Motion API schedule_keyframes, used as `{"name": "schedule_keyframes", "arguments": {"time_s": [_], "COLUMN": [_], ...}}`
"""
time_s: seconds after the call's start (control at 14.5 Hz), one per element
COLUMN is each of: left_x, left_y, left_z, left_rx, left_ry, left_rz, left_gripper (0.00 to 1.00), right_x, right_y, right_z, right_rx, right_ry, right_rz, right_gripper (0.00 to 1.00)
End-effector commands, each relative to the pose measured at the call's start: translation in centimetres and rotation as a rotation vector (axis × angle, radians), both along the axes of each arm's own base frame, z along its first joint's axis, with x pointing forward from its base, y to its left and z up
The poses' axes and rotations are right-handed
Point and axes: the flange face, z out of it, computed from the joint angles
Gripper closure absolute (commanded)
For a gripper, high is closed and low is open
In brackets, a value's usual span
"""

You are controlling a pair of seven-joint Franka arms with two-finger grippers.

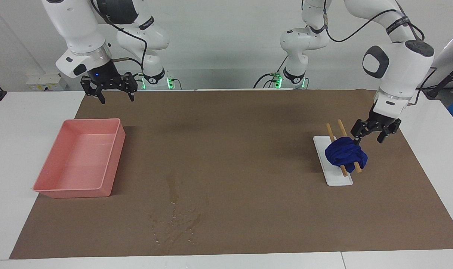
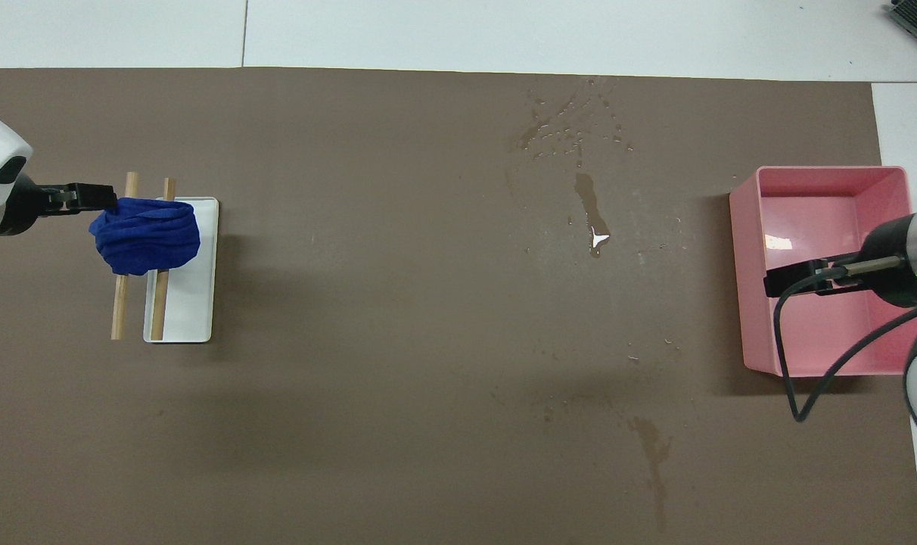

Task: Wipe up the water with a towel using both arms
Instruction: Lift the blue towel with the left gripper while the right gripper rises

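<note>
We see the left tool, jaws spread and empty, just beside the towel draped over two wooden rods on a white tray. The right tool waits open over the mat near the pink tray. Overhead alone reveals a glinting puddle in the water.

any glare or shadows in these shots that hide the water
Overhead view: one bright white glint on the water, droplets otherwise readable; broad soft shadow bands nearer the robots darken the mat. Facing view: no glare, water shows only as faint streaks.
</note>
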Motion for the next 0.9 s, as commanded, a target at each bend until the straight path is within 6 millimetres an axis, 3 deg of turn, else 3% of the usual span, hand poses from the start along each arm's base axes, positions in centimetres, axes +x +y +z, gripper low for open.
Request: {"name": "schedule_keyframes", "arguments": {"time_s": [0.0,0.28,0.35,0.48,0.69,0.76,0.83], "left_x": [-0.5,-1.1,-1.3,-1.5,-1.5,-1.4,-1.4], "left_y": [-0.1,-1.2,-1.2,-1.2,-1.2,-1.2,-1.1], "left_z": [-2.4,-4.0,-4.4,-4.8,-4.8,-4.7,-4.6], "left_rx": [-0.034,-0.105,-0.109,-0.125,-0.134,-0.134,-0.133], "left_ry": [-0.014,-0.008,0.0,0.002,0.005,0.004,0.002], "left_rz": [0.11,0.213,0.218,0.229,0.237,0.238,0.239], "left_gripper": [0.0,0.01,0.09,0.37,0.92,1.0,1.0], "right_x": [-0.5,-0.3,-0.2,-0.5,0.0,-0.1,-0.1], "right_y": [0.0,-0.1,-0.3,-0.5,-1.3,-0.9,-0.2], "right_z": [0.7,1.0,1.1,0.9,0.4,0.1,-0.3], "right_rx": [-0.002,0.036,0.029,0.026,0.048,0.09,0.162], "right_ry": [-0.022,-0.057,-0.067,-0.065,-0.061,-0.048,-0.024], "right_rz": [0.011,0.115,0.151,0.147,0.0,-0.112,-0.225], "right_gripper": [0.0,0.0,0.0,0.0,0.0,0.0,0.0]}}
